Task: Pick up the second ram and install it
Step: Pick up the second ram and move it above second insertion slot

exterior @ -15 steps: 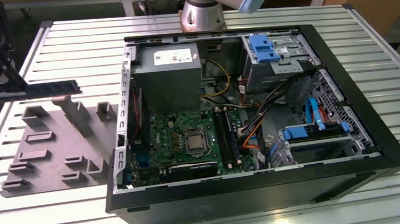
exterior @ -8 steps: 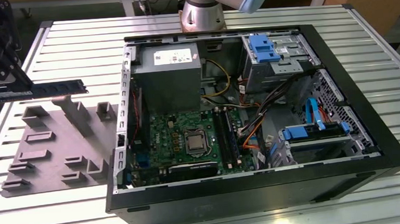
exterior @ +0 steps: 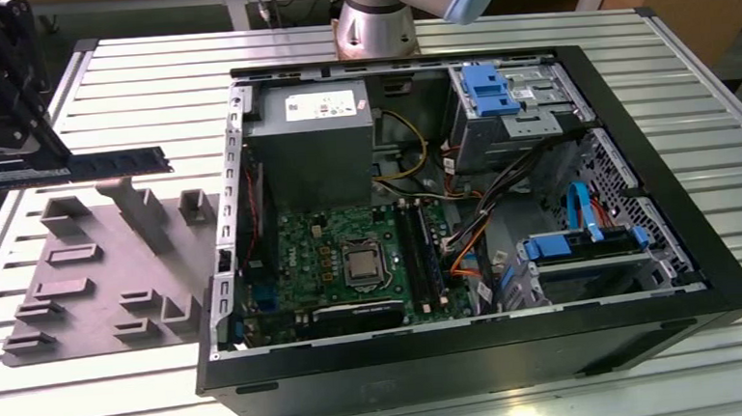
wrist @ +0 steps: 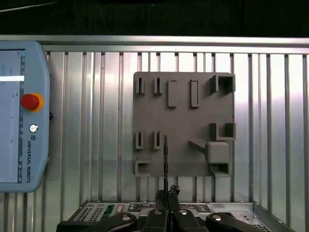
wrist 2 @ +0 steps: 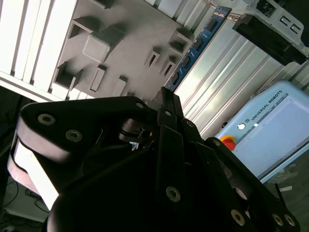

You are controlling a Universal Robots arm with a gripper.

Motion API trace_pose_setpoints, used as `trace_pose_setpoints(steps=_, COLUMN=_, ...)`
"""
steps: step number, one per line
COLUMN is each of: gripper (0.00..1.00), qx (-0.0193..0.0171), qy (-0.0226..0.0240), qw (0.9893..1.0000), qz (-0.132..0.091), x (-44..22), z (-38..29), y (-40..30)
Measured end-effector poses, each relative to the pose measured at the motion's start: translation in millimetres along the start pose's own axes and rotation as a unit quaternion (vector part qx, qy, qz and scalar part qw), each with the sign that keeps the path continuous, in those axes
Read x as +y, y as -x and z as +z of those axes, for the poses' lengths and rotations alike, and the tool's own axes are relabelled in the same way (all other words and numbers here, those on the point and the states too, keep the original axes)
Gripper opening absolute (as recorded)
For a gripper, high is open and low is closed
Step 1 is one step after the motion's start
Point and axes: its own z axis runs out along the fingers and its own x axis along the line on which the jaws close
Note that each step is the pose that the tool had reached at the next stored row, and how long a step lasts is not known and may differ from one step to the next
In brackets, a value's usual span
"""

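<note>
The claw (exterior: 56, 161) is closed on the second ram (exterior: 117, 165), its two fingers pinching the blue stick at about mid-length. In the exterior view the stick lies level in the grip, raised clear of the grey holder plate (exterior: 92, 283). One end points across the plate toward the open computer case (exterior: 484, 365), and the row of dark chips on that half is visible.

In the second wrist view the stick (wrist 2: 198, 43) runs straight out from the meeting fingertips (wrist 2: 168, 102), passing beside the plate's pockets, and its near half is hidden behind the claw's black body.

In the first wrist view the second ram (wrist: 165, 154) appears edge-on as a thin dark line rising from the claw (wrist: 166, 195). It crosses the side of the plate nearest the case.

The plate lies flat on the ribbed metal surface (exterior: 144, 77), just beside the case. A blue teach pendant (wrist: 19, 121) lies on the same surface, a little apart from the plate.
</note>
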Motion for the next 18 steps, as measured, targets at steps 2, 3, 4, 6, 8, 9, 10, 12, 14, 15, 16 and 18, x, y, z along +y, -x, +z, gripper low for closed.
trace_pose_setpoints(steps=2, gripper=0.11, qx=0.0, qy=0.0, qw=1.0, qz=0.0, x=-2.1, z=-0.1, y=0.0)
trace_pose_setpoints(steps=3, gripper=0.11, qx=0.0, qy=0.0, qw=1.0, qz=0.0, x=-3.3, z=-0.1, y=0.0)
trace_pose_setpoints(steps=4, gripper=0.11, qx=0.0, qy=0.0, qw=1.0, qz=0.0, x=-4.5, z=-0.1, y=0.0)
trace_pose_setpoints(steps=6, gripper=0.11, qx=0.0, qy=0.0, qw=1.0, qz=0.0, x=-6.9, z=-0.2, y=0.0)
trace_pose_setpoints(steps=8, gripper=0.11, qx=0.0, qy=0.0, qw=1.0, qz=0.0, x=-9.2, z=-0.2, y=0.0)
trace_pose_setpoints(steps=9, gripper=0.11, qx=0.0, qy=0.0, qw=1.0, qz=0.0, x=-10.4, z=-0.3, y=0.1)
trace_pose_setpoints(steps=10, gripper=0.11, qx=0.0, qy=0.0, qw=1.0, qz=0.0, x=-11.6, z=-0.3, y=0.1)
trace_pose_setpoints(steps=12, gripper=0.11, qx=0.0, qy=0.0, qw=1.0, qz=0.0, x=-14.0, z=-0.3, y=0.1)
trace_pose_setpoints(steps=14, gripper=0.11, qx=0.0, qy=0.0, qw=1.0, qz=0.0, x=-16.6, z=-0.4, y=0.1)
trace_pose_setpoints(steps=15, gripper=0.11, qx=0.0, qy=0.0, qw=1.0, qz=0.0, x=-18.4, z=-0.5, y=0.1)
trace_pose_setpoints(steps=16, gripper=0.11, qx=0.0, qy=0.0, qw=1.0, qz=0.0, x=-19.6, z=-0.5, y=0.1)
trace_pose_setpoints(steps=18, gripper=0.11, qx=0.0, qy=0.0, qw=1.0, qz=0.0, x=-21.8, z=-0.5, y=0.1)
